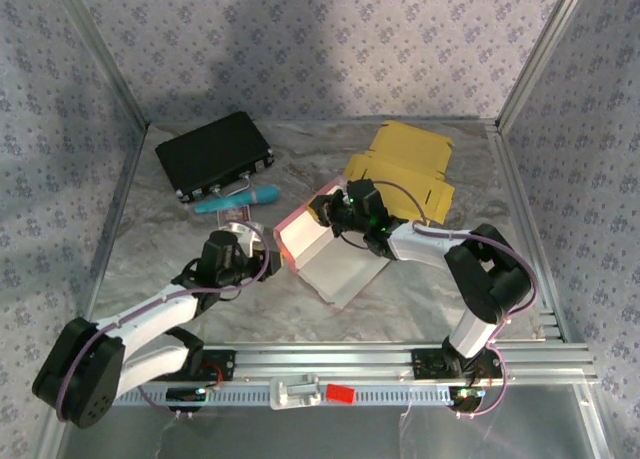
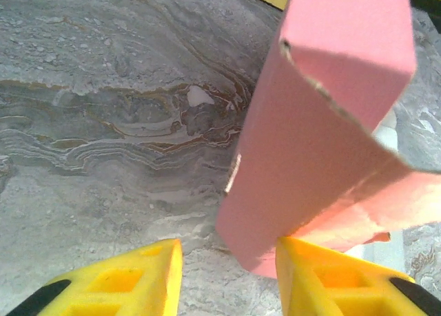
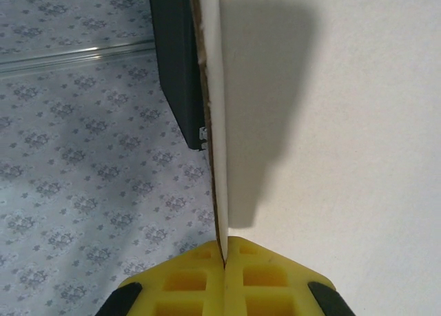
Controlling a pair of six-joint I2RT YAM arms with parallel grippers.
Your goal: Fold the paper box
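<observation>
The pink paper box [image 1: 330,254] lies partly folded at the table's middle, white inside facing up, with one pink wall raised on its left side. My right gripper [image 1: 325,211] is shut on the box's far edge; in the right wrist view the thin panel [image 3: 212,123] runs straight into the closed fingertips of that gripper [image 3: 224,250]. My left gripper [image 1: 262,249] stands open just left of the box. In the left wrist view the pink wall [image 2: 324,123] rises ahead, its lower corner between the left gripper's [image 2: 229,250] yellow fingers [image 2: 331,281], against the right one.
A black case [image 1: 215,156] and a teal tool [image 1: 238,199] lie at the back left. A yellow cardboard box [image 1: 400,169] sits behind the pink one. Patterned walls enclose the marbled table [image 1: 150,249]; a metal rail [image 1: 400,359] runs along the front.
</observation>
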